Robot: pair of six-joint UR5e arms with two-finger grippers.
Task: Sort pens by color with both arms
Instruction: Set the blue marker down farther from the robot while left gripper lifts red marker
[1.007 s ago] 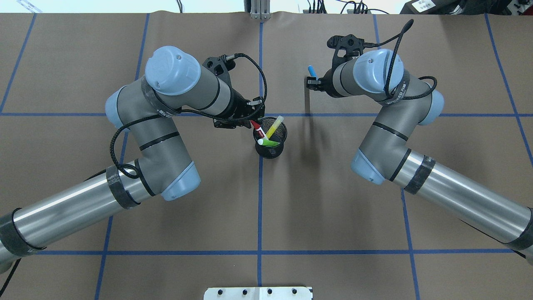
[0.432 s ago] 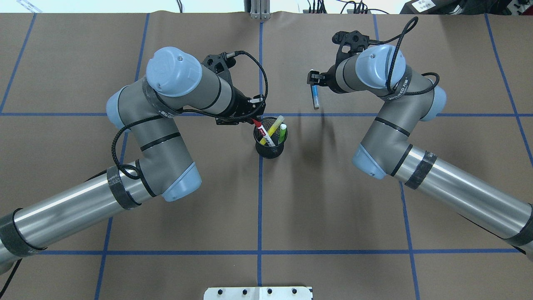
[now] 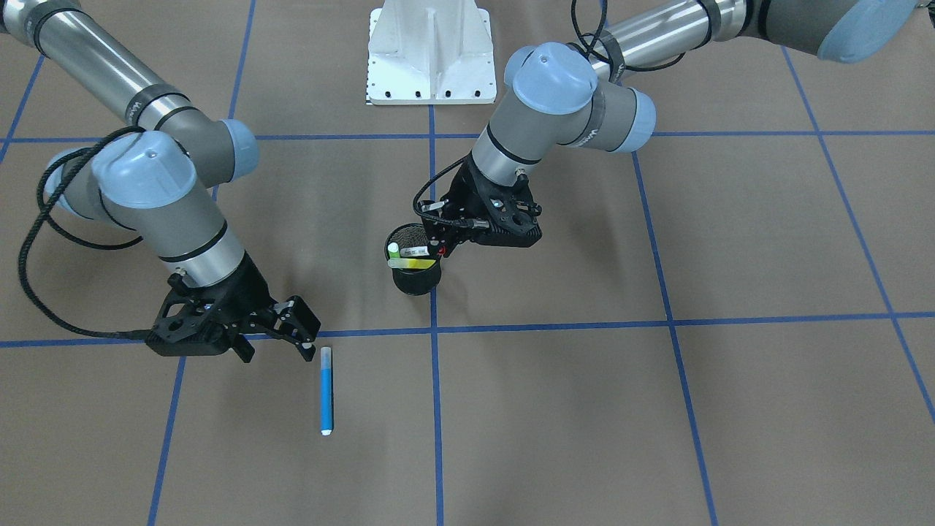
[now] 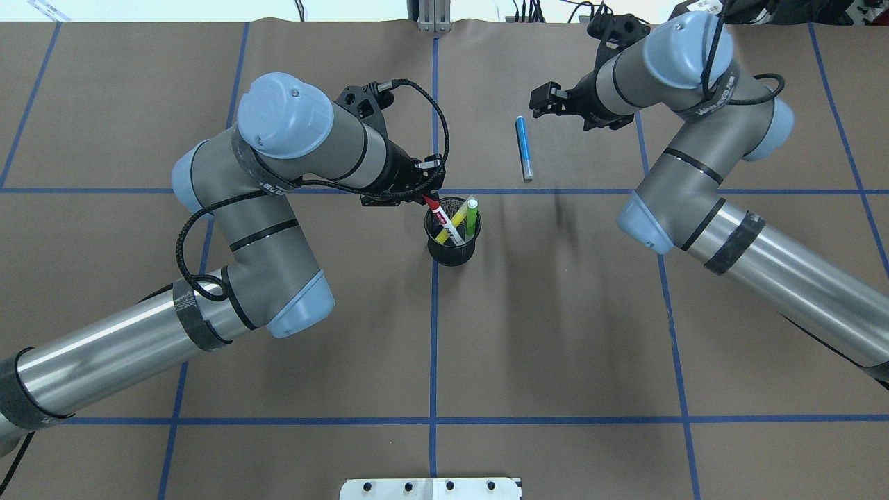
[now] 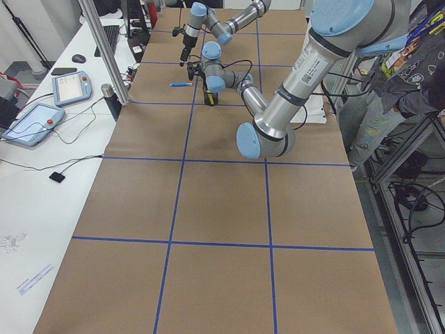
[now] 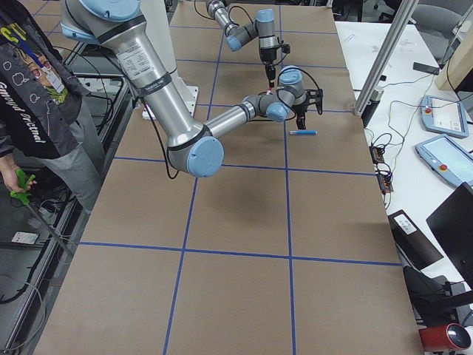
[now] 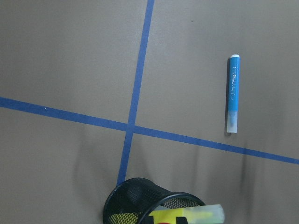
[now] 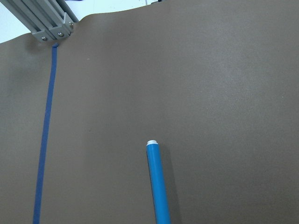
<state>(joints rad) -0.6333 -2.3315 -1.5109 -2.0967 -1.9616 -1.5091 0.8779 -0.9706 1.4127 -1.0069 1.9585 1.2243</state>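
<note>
Right gripper (image 4: 545,104) upper right, jaws spread; blue pen (image 4: 524,148) flat beside. Left gripper (image 4: 425,196) bent down, grips red-capped pen (image 4: 434,205) in mesh cup (image 4: 451,255) with yellow pen (image 4: 463,207), green pen (image 4: 471,217).

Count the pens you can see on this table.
4. The blue pen lies flat on the table; the red-capped pen, yellow pen and green pen stand in the mesh cup. The cup could hide more.

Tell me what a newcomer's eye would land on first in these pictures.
The blue pen lies alone and flat on the brown table, with the right gripper open and empty near one end. Near the table's middle, the black mesh cup holds the yellow pen, lime green pen and red-capped white pen, with the left gripper at that red cap.
</note>
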